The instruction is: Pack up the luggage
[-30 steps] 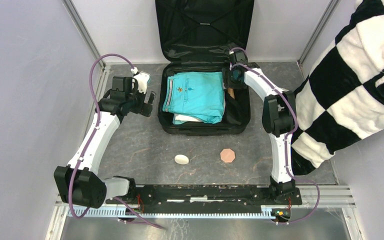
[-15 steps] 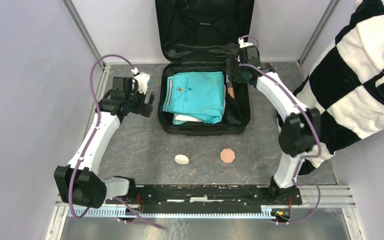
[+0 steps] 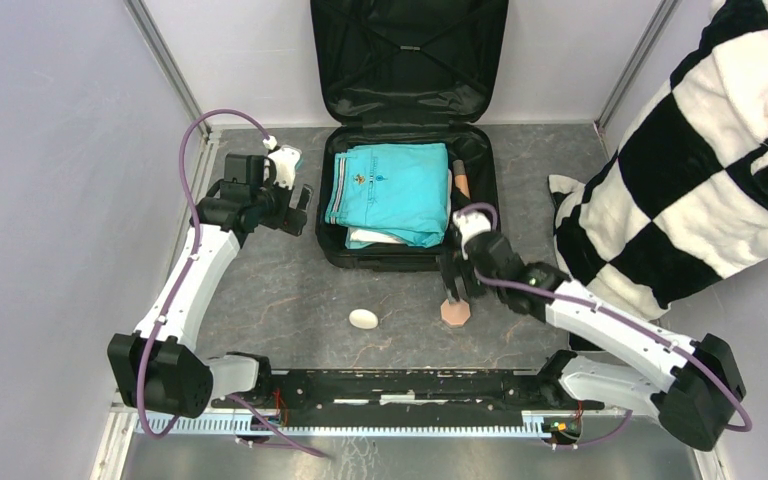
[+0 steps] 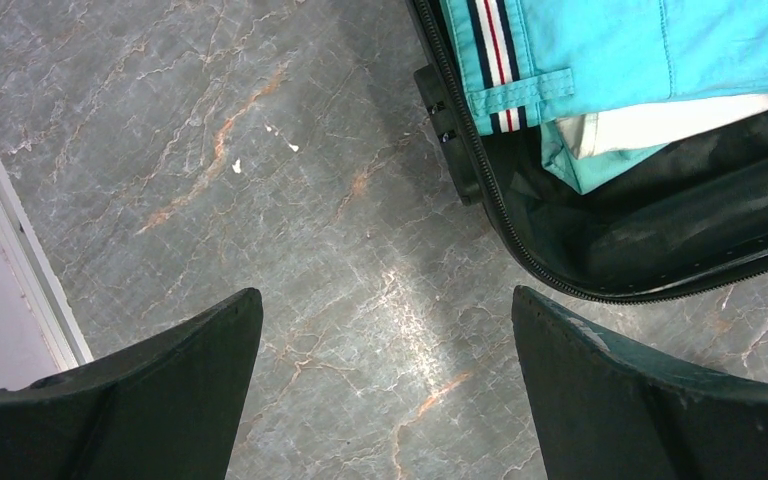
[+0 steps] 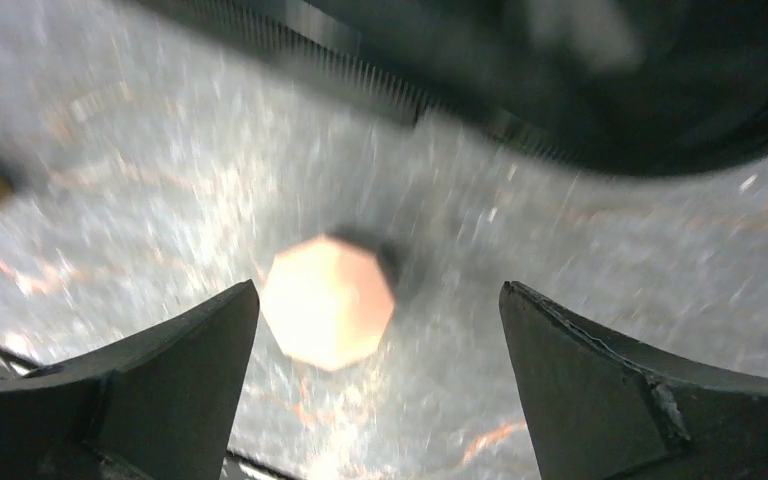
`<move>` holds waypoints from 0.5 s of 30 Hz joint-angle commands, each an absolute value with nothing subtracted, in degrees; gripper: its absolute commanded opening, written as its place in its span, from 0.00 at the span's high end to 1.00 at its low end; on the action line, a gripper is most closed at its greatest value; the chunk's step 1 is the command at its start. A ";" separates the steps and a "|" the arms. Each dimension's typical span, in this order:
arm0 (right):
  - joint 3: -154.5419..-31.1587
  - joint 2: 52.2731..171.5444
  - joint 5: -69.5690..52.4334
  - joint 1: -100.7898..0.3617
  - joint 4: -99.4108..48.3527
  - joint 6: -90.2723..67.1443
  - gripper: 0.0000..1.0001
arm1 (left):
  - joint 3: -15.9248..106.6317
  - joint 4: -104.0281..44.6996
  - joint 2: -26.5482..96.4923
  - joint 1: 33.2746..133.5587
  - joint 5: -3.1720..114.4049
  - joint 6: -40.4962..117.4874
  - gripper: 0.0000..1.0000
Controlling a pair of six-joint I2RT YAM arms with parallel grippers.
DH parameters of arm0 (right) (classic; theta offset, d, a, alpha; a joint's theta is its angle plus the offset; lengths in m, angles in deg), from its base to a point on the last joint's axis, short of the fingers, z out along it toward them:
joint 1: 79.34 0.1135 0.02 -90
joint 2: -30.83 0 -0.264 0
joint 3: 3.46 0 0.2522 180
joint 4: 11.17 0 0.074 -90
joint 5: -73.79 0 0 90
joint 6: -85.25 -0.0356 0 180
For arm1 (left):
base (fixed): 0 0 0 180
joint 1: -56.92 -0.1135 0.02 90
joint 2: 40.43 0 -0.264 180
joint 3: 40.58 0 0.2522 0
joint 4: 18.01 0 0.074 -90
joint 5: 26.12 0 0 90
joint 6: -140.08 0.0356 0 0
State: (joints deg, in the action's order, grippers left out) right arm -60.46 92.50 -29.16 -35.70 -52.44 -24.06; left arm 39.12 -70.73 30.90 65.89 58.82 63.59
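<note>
The luggage (image 3: 408,60) lies open overhead; wrist views reveal left claw (image 4: 385,295) and right claw (image 5: 378,290) spread empty, latter over an octagon (image 5: 328,300).

Bare table (image 4: 260,150) btwn left hand (image 4: 385,295) & luggage (image 4: 480,190)

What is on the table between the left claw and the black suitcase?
Nothing: only bare marbled tabletop lies between the left gripper and the luggage. The left wrist view shows this most clearly.
</note>
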 commanded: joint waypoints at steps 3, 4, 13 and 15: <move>-50.34 86.84 -27.89 -29.92 -51.56 -30.42 0.02 | 40.13 -71.26 28.36 65.62 56.32 62.21 0.00; -49.25 86.70 -26.79 -29.62 -50.52 -30.41 0.02 | 40.15 -71.42 28.16 65.62 56.10 62.08 0.00; -47.55 92.21 -22.55 -28.89 -44.36 -28.21 0.02 | 41.03 -73.05 27.07 65.65 56.29 62.24 0.00; -47.24 93.74 -23.06 -28.90 -43.62 -27.83 0.02 | 41.12 -73.08 27.06 65.63 56.41 62.29 0.00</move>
